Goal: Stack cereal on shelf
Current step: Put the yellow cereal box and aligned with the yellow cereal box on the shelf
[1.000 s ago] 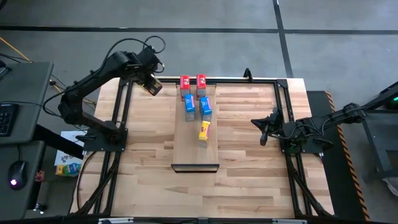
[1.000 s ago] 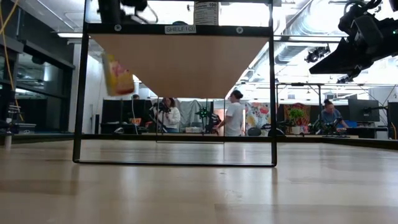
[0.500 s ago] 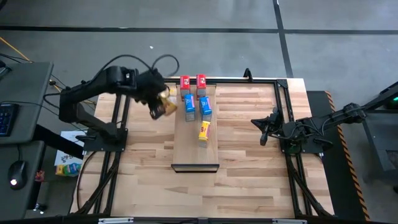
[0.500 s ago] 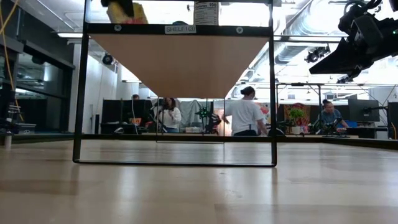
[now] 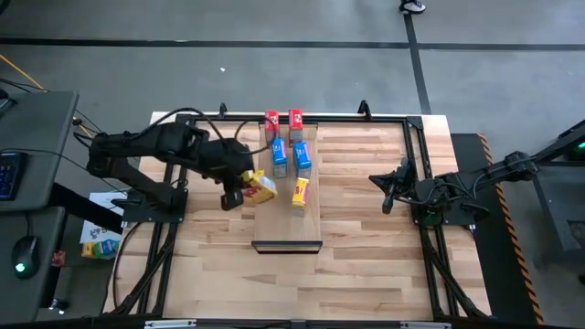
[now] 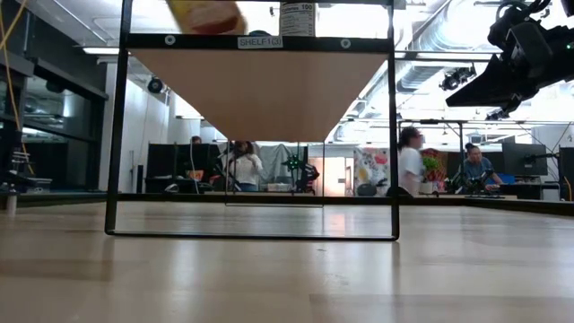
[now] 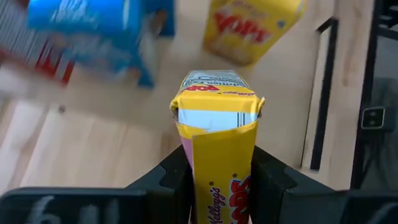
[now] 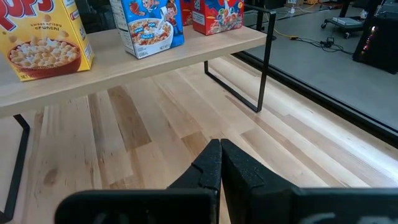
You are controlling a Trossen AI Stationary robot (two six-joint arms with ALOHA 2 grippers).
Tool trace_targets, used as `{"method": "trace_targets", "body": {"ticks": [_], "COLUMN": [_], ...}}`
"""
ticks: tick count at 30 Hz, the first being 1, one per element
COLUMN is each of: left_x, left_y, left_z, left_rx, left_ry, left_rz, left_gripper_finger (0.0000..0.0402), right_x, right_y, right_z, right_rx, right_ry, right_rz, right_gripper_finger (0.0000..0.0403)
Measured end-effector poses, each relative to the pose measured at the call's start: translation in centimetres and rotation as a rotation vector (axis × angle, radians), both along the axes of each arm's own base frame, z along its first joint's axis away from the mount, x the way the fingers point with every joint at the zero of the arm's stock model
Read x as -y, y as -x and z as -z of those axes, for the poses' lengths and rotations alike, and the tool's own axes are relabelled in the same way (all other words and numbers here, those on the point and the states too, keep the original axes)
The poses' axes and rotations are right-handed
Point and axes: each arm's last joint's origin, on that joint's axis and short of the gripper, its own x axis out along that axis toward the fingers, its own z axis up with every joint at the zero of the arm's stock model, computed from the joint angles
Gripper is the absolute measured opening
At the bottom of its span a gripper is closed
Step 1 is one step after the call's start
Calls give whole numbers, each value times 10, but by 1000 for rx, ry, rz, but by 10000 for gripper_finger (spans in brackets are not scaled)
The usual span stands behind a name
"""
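Note:
The pale shelf stands raised on a dark frame in mid-table. On it stand two red boxes, two blue boxes and one yellow box. My left gripper hovers over the shelf's left edge, shut on a second yellow cereal box, whose lower end shows at the top of the low view. My right gripper waits shut above the table, right of the shelf. My left gripper pinches the yellow box between its two fingers, one on each of two opposite faces, at the end nearer the wrist. It comes slanting down from the table's left. The box sticks out ahead of the fingers, lifted clear above the shelf, flap end foremost.
Bare shelf board lies between the left blue box and the dark lip at the near end. The shelf's frame posts stand on the striped tabletop. People move in the room beyond the table.
My left gripper has carried the yellow box from beside the shelf's far left corner, up above shelf height, then toward the near edge and right until it hangs over the shelf's left edge. It has stayed shut on the box.

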Motion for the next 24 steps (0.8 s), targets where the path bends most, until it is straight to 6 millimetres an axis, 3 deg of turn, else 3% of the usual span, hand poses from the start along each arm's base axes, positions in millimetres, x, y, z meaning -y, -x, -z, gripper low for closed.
{"method": "trace_targets", "body": {"ticks": [13,24], "left_x": [8,11], "left_y": [-46,-62], "left_z": [30,44], "left_rx": [-75,-108], "left_ry": [-51,-107], "left_rz": [171,219], "left_gripper_finger": [107,178], "right_x": [0,0], "right_y": [0,0], "right_z": [-1,-1], "right_rx": [8,4], "right_ry": [-2,-1], "right_rz": [0,0], "right_gripper_finger": [0,0]}}
